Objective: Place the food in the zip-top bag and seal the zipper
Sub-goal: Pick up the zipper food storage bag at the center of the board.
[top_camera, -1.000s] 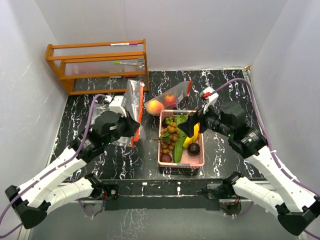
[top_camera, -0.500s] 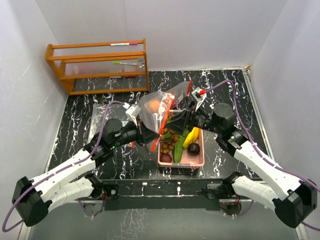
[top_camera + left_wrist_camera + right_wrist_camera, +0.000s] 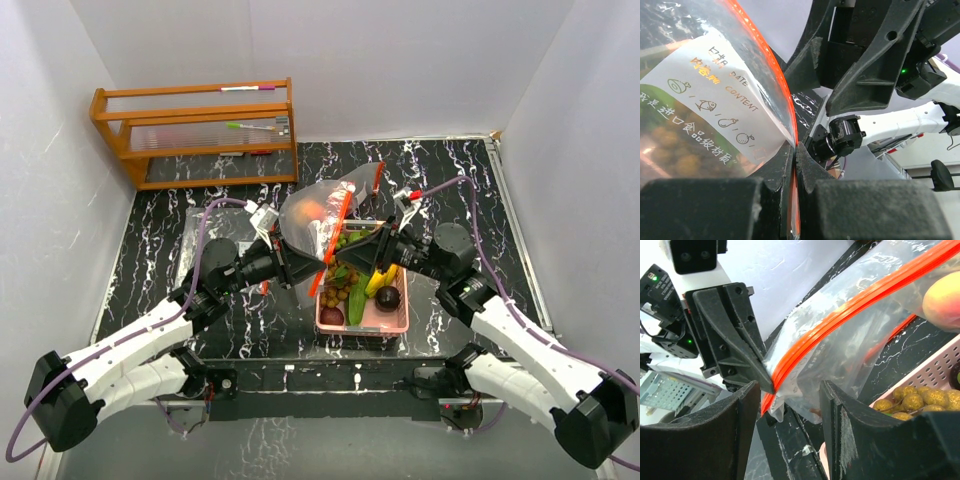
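The clear zip-top bag (image 3: pixel 312 215) hangs over the pink basket (image 3: pixel 400 322), with an orange-red fruit (image 3: pixel 311 209) in another bag behind it. My left gripper (image 3: pixel 306 268) is shut on the bag's orange zipper (image 3: pixel 788 112) near its lower end. My right gripper (image 3: pixel 347 257) faces it from the right, its jaws open on either side of that same bag corner (image 3: pixel 805 382) without touching it. In the basket lie tan longans (image 3: pixel 340 285), yellow bananas (image 3: pixel 383 279), green cucumbers (image 3: pixel 357 300) and a dark purple fruit (image 3: pixel 388 297). A peach-coloured fruit (image 3: pixel 942 300) shows through the bag.
A wooden rack (image 3: pixel 195 130) holding pens stands at the back left. A flat clear sheet (image 3: pixel 192 235) lies on the black marbled table under the left arm. White walls close in three sides. The two grippers' fingers (image 3: pixel 735 335) almost meet above the basket.
My left gripper has carried the bag from the left to above the basket. My right gripper has moved left to the bag's corner, and its jaws have narrowed.
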